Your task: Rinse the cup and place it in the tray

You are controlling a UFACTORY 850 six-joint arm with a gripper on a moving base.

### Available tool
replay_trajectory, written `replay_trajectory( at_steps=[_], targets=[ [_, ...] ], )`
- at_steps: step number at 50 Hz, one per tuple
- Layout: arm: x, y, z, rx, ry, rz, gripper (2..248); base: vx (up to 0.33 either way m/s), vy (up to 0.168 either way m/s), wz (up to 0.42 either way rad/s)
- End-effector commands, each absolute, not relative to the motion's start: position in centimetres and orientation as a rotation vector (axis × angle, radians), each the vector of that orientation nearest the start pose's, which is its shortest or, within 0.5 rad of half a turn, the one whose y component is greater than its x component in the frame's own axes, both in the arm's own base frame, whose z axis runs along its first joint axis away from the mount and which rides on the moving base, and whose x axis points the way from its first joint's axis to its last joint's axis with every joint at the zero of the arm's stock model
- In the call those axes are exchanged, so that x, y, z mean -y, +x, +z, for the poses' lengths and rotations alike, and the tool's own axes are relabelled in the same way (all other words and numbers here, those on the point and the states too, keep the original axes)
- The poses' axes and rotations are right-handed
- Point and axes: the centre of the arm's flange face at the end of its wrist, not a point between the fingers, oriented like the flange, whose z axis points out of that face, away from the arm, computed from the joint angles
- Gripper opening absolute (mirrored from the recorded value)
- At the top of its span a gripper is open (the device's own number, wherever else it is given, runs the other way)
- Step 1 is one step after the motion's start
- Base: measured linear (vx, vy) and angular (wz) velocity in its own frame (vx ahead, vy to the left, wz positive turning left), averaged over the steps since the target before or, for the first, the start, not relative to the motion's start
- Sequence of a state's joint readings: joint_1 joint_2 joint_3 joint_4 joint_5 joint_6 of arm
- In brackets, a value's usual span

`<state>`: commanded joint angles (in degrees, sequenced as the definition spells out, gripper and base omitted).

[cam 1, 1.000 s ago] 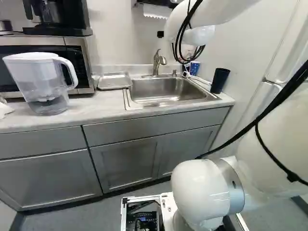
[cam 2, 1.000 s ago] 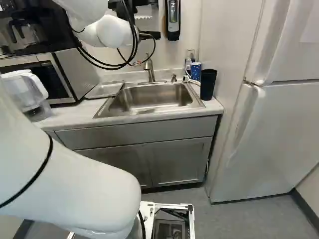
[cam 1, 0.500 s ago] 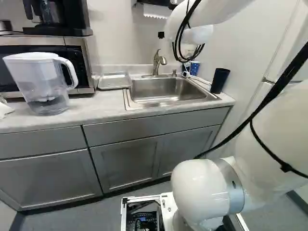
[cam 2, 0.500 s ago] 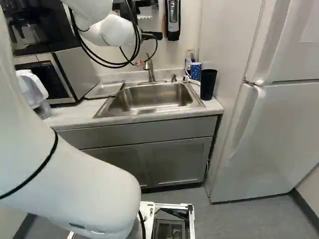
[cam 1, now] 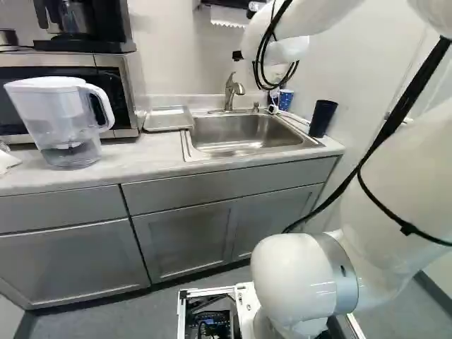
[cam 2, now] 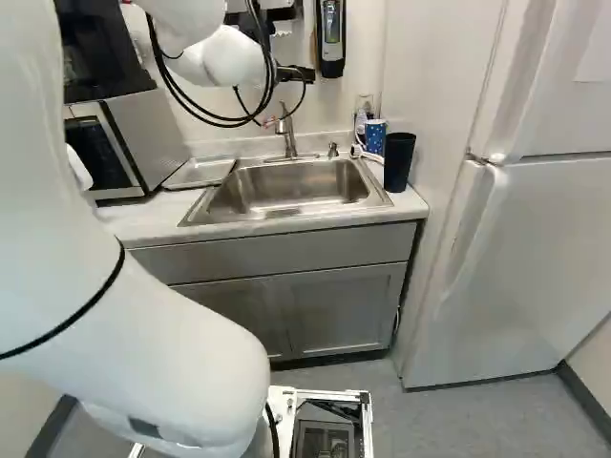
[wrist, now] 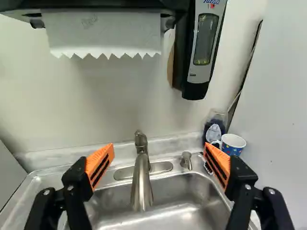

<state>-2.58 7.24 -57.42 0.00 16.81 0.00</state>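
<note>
The claw (wrist: 159,149) is spread wide with nothing between its fingers, ahead of the wall over the sink (cam 1: 240,133) and pointing past the faucet (wrist: 141,187). Two things could be the cup: a blue patterned mug (wrist: 232,143) in the sink's back corner, beside a clear bottle (wrist: 214,129), and a tall dark tumbler (cam 2: 399,160) nearer the counter's front. Which one is meant, I can't tell.

The tumbler looks light and probably plastic, so a gentle squeeze around its middle should do; too hard and it may flex, and once wet it will likely get slippery. The mug looks stiffer, likely heavier and breakable if it is ceramic (its handle points toward the bottle, which crowds that side). I'd take it across the body, clear of the handle.

Reaching either seems the step in hand, with rinsing to follow. The tray (cam 1: 167,119) lies flat across the sink from both.
</note>
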Motion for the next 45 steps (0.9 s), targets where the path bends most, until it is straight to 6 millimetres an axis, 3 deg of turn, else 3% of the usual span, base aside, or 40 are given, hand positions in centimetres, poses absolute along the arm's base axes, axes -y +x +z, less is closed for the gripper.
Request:
replay_trajectory(
  at_steps=[45],
  targets=[
    [3.5, 54.3, 67.7, -0.083, -2.572, -1.867, 247, 0.0, 0.0, 0.0]
  ],
)
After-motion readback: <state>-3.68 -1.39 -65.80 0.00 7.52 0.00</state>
